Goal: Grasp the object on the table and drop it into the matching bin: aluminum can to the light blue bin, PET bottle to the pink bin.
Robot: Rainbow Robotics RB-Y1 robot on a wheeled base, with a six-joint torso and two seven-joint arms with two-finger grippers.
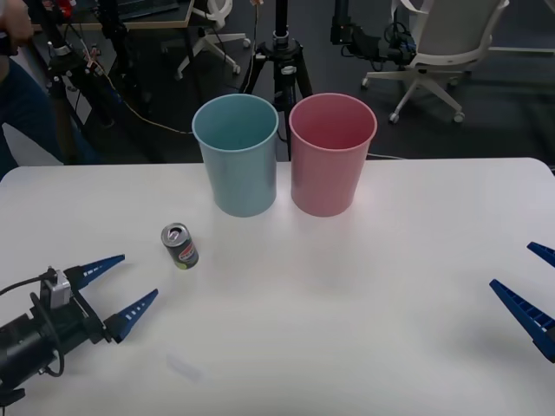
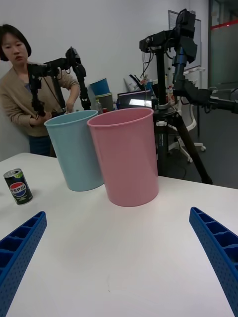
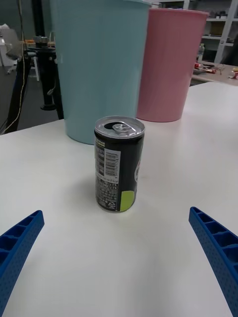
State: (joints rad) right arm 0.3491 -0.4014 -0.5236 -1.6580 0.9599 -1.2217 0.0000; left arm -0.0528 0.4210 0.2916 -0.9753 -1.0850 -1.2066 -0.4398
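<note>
A small dark aluminum can [image 1: 179, 245] with a silver top stands upright on the white table [image 1: 347, 303], left of centre. Behind it stand the light blue bin [image 1: 236, 153] and, just to its right, the pink bin [image 1: 331, 152]. My left gripper [image 1: 130, 289] is open at the front left, a short way in front of the can [image 3: 119, 170], with nothing between its blue fingers. My right gripper [image 1: 536, 288] is open at the table's right edge, far from the can [image 2: 18, 186]. Both the light blue bin [image 2: 75, 148] and the pink bin [image 2: 126, 155] appear in the right wrist view.
Behind the table are a black tripod [image 1: 282, 61], camera stands and an office chair [image 1: 447, 48]. A person [image 2: 25, 106] stands beyond the far left corner, touching none of the task's things.
</note>
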